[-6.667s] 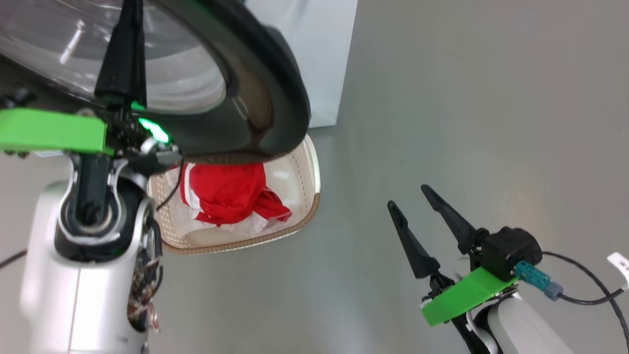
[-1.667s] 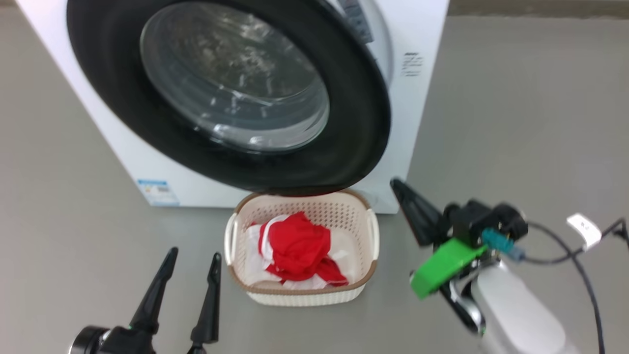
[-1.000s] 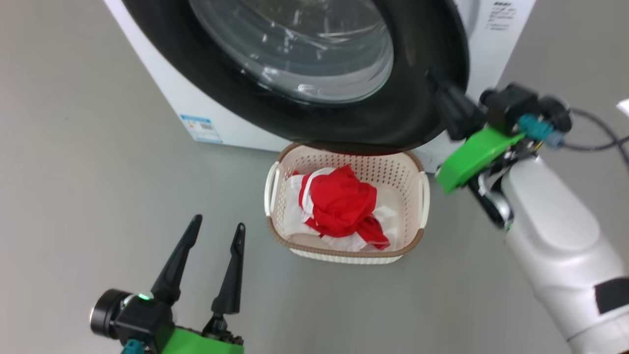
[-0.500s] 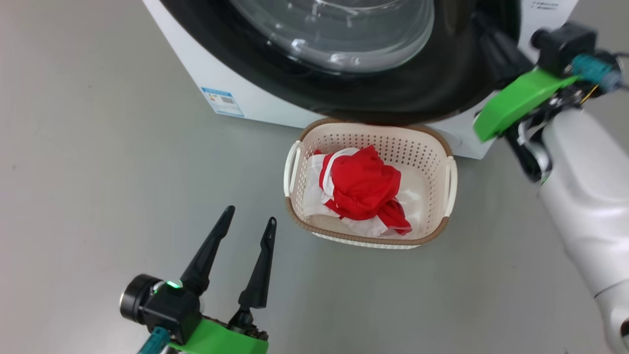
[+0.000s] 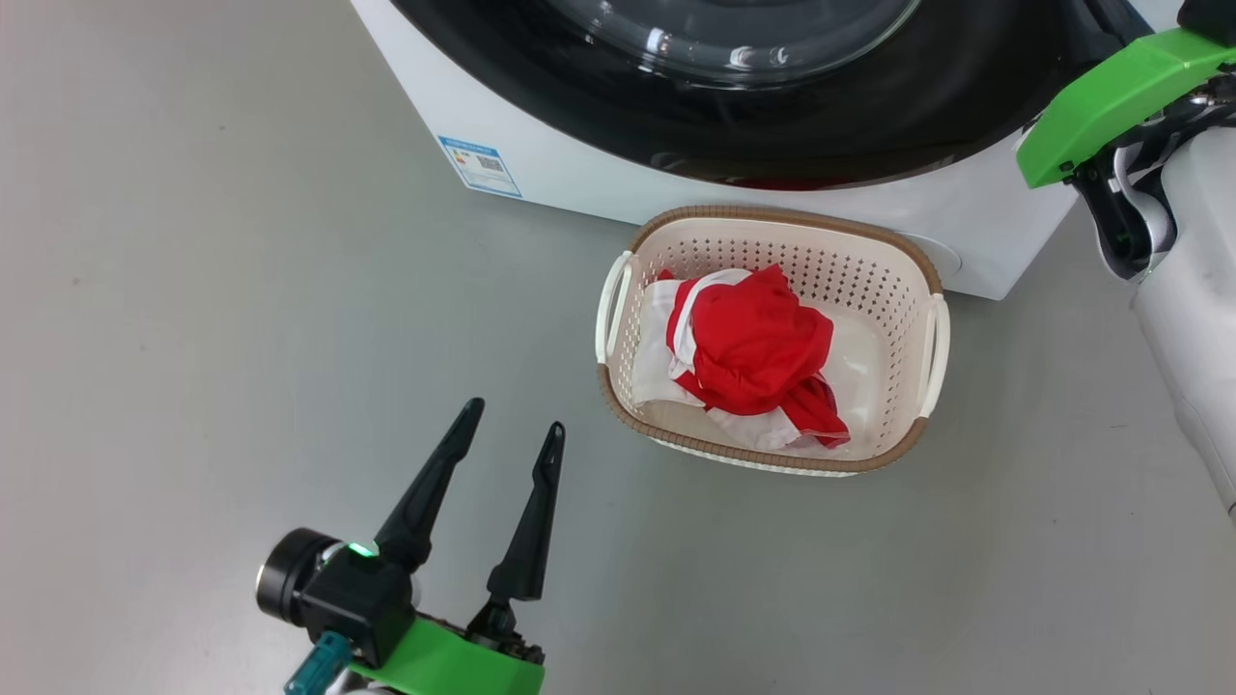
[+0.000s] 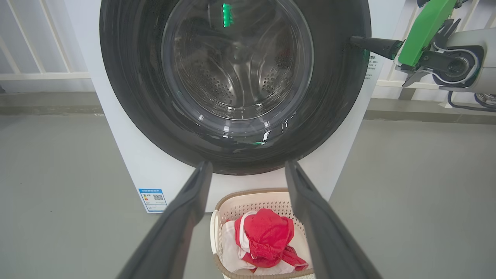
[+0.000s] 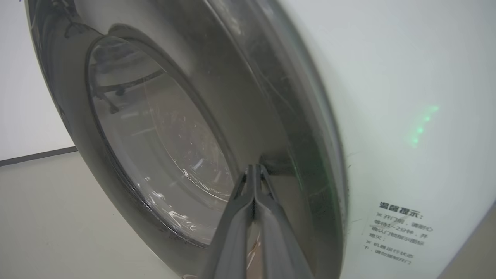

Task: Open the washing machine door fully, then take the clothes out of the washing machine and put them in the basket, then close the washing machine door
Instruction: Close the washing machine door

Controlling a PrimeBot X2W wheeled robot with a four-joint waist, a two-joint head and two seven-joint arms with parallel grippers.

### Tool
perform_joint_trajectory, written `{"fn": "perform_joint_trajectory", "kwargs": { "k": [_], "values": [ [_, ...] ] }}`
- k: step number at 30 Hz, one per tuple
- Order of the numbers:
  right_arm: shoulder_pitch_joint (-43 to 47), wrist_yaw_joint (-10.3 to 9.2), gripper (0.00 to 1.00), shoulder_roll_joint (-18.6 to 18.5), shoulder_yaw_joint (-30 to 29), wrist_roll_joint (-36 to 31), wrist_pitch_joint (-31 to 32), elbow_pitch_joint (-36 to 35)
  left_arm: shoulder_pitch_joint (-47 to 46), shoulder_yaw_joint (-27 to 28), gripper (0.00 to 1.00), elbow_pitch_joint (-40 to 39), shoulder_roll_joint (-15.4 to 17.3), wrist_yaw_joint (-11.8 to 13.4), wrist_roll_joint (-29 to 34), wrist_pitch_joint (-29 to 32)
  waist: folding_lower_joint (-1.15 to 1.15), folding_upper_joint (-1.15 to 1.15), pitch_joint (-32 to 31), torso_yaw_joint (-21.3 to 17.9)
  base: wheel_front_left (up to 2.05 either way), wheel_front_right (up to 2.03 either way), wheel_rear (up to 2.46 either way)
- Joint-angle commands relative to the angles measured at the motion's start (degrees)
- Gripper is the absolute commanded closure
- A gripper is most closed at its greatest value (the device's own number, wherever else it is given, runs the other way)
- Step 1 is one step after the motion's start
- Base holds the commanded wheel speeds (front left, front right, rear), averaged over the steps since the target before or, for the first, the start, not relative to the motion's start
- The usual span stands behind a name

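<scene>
The washing machine door (image 6: 131, 85) lies flat, or very nearly flat, against the white front of the washing machine (image 6: 151, 170); whether the latch has caught cannot be told. Through the glass the steel drum appears bare. The right pincer (image 7: 254, 170), its two fingers pressed together with nothing between them, sets its tip on the glossy black rim near 3 o'clock on the door's face. Judged purpose: closed fingers make a single stiff point for pushing the door home on the side that seems opposite the hinge, where a push turns it most readily. The clothes (image 5: 758, 347), a red and white bundle, sit in the basket (image 5: 782, 214), which stands on the floor (image 5: 193, 290) at 6 o'clock from the door, just beside the machine's base, so the unloading appears complete. The blue label (image 5: 480, 166) is at 10 o'clock from the basket. The left pincer (image 5: 514, 417), fingers apart and holding nothing, hangs over the floor at 8 o'clock from the basket, well apart from the door, presumably parked out of the way.
</scene>
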Motion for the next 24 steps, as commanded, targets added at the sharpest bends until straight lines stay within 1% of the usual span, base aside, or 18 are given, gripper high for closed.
{"fn": "perform_joint_trajectory", "kwargs": {
  "k": [1,5,8,9,10,11,12,13,15,18,21,24],
  "values": [
    [-1.7,-0.16,1.0,-0.3,0.0,0.5,-0.4,-0.7,-1.5,1.7,0.0,-1.1,0.6,0.5,0.1,-0.4,0.0,0.0,0.0,0.0,0.0,0.0,0.0],
    [-1.5,-0.16,1.0,0.2,1.0,0.4,-0.4,-0.7,-1.3,2.1,0.0,-0.5,0.6,0.3,0.4,-0.4,0.0,0.0,-0.1,-0.6,0.0,0.0,0.0],
    [-0.8,-0.16,1.0,1.0,1.9,0.8,-0.4,-2.1,-1.6,2.4,0.0,-0.5,0.6,0.2,-0.3,-0.4,0.0,0.0,0.0,-1.6,0.0,0.0,0.0],
    [-0.4,-0.16,0.95,1.2,2.0,0.8,-0.4,-3.0,-1.7,2.6,0.0,-0.5,0.6,0.3,-0.5,-0.4,0.0,0.0,-0.1,-2.0,0.0,0.0,0.0],
    [0.2,-0.16,0.85,1.4,2.0,0.8,-0.4,-3.9,-1.8,2.8,0.0,-0.6,0.6,0.4,-0.8,-0.4,0.0,0.0,-0.1,-2.4,0.0,0.0,0.0],
    [0.9,-0.16,0.62,1.6,2.0,0.8,-0.4,-4.9,-1.9,3.0,0.0,-0.7,0.6,0.6,-0.9,-0.4,0.0,0.0,-0.2,-2.9,0.0,0.0,0.0],
    [1.6,-0.16,0.52,1.7,2.0,0.7,-0.4,-6.0,-1.9,3.2,0.0,-0.8,0.6,0.7,-1.0,-0.4,0.0,0.0,-0.2,-3.4,0.0,0.0,0.0],
    [2.4,-0.16,0.0,1.7,1.8,0.5,-0.4,-7.1,-2.0,3.3,0.0,-1.0,0.6,0.7,-1.3,-0.4,0.0,0.0,-0.3,-3.9,0.0,0.0,0.0],
    [3.4,-0.16,0.0,1.8,1.2,0.5,-0.4,-8.1,-2.0,3.5,0.0,-1.1,0.6,0.6,-1.2,-0.4,0.0,0.0,-0.5,-4.5,0.0,0.0,0.0],
    [6.9,-0.16,0.0,2.3,-0.7,-0.6,-0.4,-10.9,-2.0,4.5,0.0,-1.4,0.6,0.3,-0.2,-0.4,0.0,0.0,-1.1,-6.4,0.0,0.0,0.0],
    [11.0,-0.16,0.0,3.0,-3.0,-2.7,-0.4,-14.2,-2.1,5.7,0.0,-1.0,0.6,0.2,0.3,-0.4,0.0,0.0,-2.0,-8.5,0.0,0.0,0.0],
    [15.6,-0.16,0.0,4.5,-6.2,-5.6,-0.4,-17.9,-2.1,6.7,0.0,-1.1,0.6,-0.6,0.7,-0.4,0.0,0.0,-3.0,-10.9,0.0,0.0,0.0]
  ]
}}
